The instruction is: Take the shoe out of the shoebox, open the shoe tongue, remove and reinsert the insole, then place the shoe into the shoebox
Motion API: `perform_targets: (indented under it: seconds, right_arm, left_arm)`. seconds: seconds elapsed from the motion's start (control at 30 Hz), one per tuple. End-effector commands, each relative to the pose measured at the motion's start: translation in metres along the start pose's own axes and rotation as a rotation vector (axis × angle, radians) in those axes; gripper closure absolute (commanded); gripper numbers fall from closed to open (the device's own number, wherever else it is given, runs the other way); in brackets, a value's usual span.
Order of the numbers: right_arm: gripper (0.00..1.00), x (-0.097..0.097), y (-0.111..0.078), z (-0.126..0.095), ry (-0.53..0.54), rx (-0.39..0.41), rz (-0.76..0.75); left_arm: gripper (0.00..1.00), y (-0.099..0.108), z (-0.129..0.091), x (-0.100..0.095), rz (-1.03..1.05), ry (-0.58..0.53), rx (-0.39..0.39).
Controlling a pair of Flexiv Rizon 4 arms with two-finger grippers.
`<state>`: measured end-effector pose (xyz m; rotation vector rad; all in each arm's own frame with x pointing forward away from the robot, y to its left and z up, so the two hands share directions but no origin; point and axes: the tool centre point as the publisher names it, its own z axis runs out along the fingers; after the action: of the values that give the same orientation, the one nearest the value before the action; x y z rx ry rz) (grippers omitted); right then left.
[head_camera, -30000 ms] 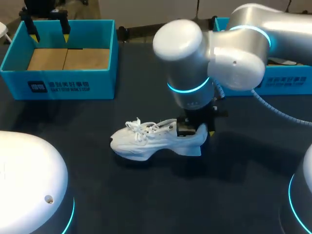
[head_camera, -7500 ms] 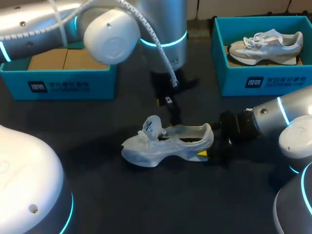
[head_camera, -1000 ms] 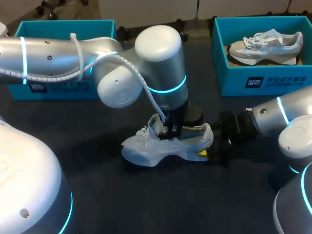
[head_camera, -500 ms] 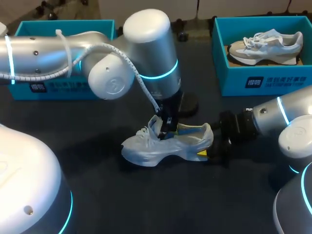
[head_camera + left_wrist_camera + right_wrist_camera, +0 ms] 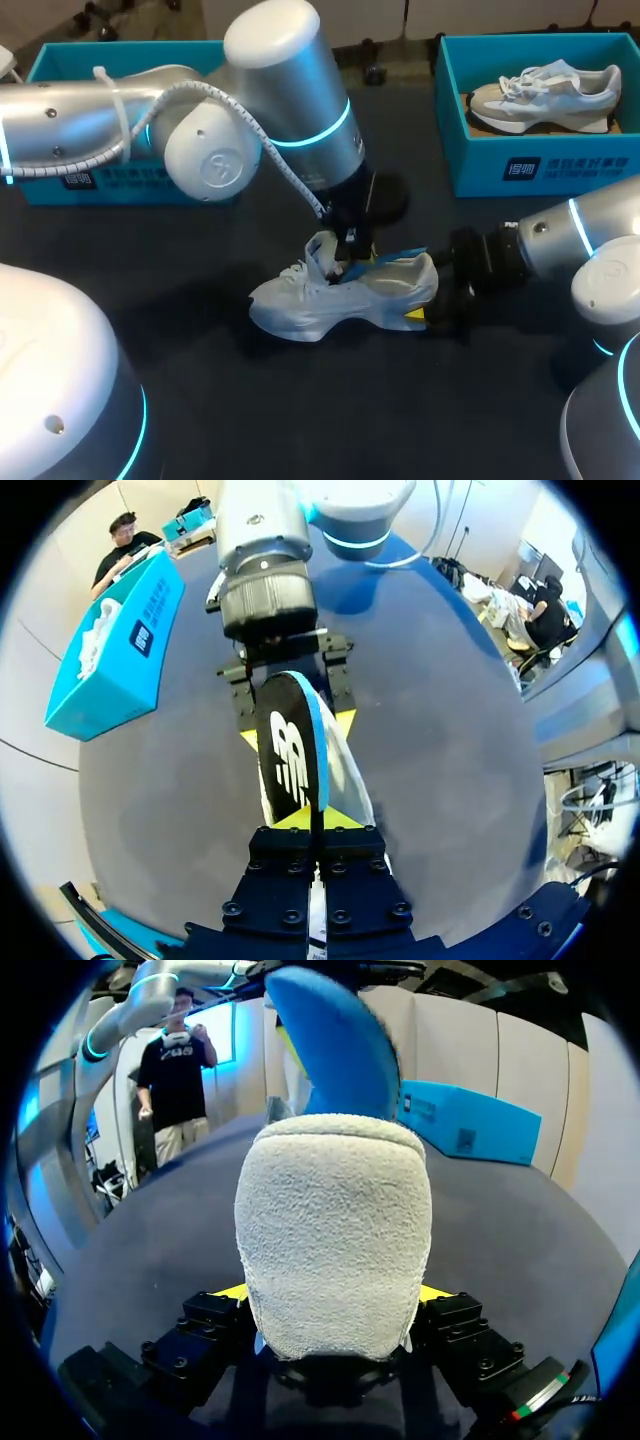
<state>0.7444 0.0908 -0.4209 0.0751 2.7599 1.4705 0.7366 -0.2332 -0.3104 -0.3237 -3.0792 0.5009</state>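
Observation:
The white shoe (image 5: 340,295) stands on the dark table, toe to the left, tongue pulled up. My left gripper (image 5: 352,248) hangs over its opening, shut on the insole (image 5: 398,256), whose blue edge rises out of the shoe. In the left wrist view the insole (image 5: 290,755), black on top and blue beneath, stands on edge between the closed fingers of my left gripper (image 5: 315,825). My right gripper (image 5: 432,303) holds the shoe's heel from the right. In the right wrist view the fuzzy heel (image 5: 335,1230) fills my right gripper (image 5: 335,1300), with the blue insole (image 5: 335,1045) above it.
A teal shoebox (image 5: 520,170) at the back right holds another pale shoe (image 5: 545,95). A second teal box (image 5: 60,180) at the back left is largely hidden behind my left arm. My right gripper (image 5: 290,680) shows just ahead of the insole.
My left arm has come down and across to the shoe and is drawing the insole up out of the shoe so its blue edge shows. The right arm came down earlier and its gripper opened wider; since then it and the shoe have kept still.

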Motion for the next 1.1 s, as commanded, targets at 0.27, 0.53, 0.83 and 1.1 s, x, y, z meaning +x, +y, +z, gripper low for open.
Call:
perform_targets:
  seconds: [0.27, 0.53, 0.83, 1.1]
  right_arm:
    - [1.0, 0.001, -0.001, 0.001, -0.001, 0.003, -0.001]
    - [1.0, 0.001, -0.001, 0.001, -0.001, 0.003, -0.001]
    - [1.0, 0.001, -0.001, 0.001, -0.001, 0.003, -0.001]
    - [1.0, 0.001, -0.001, 0.001, -0.001, 0.003, -0.001]
  left_arm:
    - [1.0, -0.018, 0.007, 0.002, 0.004, 0.01, 0.014]
    - [0.76, -0.02, 0.013, 0.009, 0.024, 0.006, 0.018]
    - [0.33, -0.018, 0.013, 0.016, 0.034, -0.066, 0.04]
    - [0.46, -0.019, 0.016, 0.017, 0.048, -0.171, 0.052]
